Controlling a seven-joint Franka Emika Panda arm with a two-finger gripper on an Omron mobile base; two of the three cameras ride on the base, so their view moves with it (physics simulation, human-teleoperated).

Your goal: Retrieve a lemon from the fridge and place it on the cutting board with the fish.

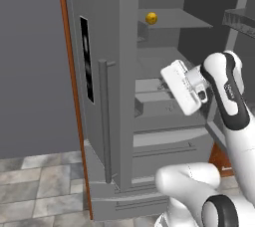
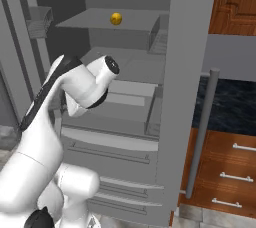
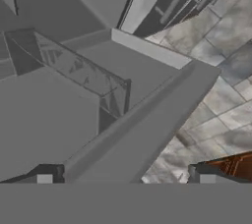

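With the fridge open, the lemon sits untouched on an upper shelf, well above the gripper, whose fingers stand wide apart and empty, so reaching, grasping and carrying to the board all remain.

No readable text, labels or numbers, fridge display panel dark and blank
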